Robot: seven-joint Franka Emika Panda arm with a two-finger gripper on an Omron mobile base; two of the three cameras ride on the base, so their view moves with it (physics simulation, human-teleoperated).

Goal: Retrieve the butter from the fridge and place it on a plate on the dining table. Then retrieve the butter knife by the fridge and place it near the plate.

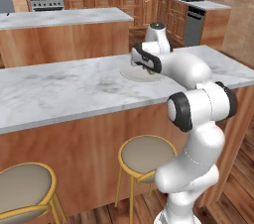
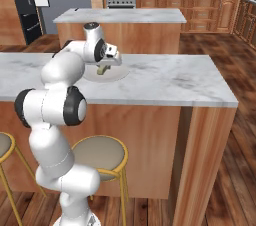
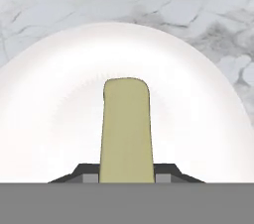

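Hovering over the round off-white shallow plate [image 3: 198,119], the two-finger gripper [image 3: 126,177] pinches the small pale-yellow rectangular stick of butter [image 3: 126,129] between its dark fingertips [image 3: 166,172], one on each side of the stick. In the hand view the butter points straight out over the middle of the plate; whether its far end touches the dish cannot be told. The step in hand looks like setting the butter down on the plate, so the first half of the task is nearly done. The next move likely calls for lowering until the stick rests on the dish, spreading the jaws, and lifting clear without dragging it off.

The plate [image 1: 130,74] sits on the long dining table [image 1: 59,89] with its white-grey veined marble top and orange-brown wood sides, gold-legged round stools [image 1: 146,154] tucked beneath. Behind it stand another marble-topped island [image 2: 120,16], wooden cabinets, and the tall matte-black fridge [image 2: 27,5] at the far left of the right base view.
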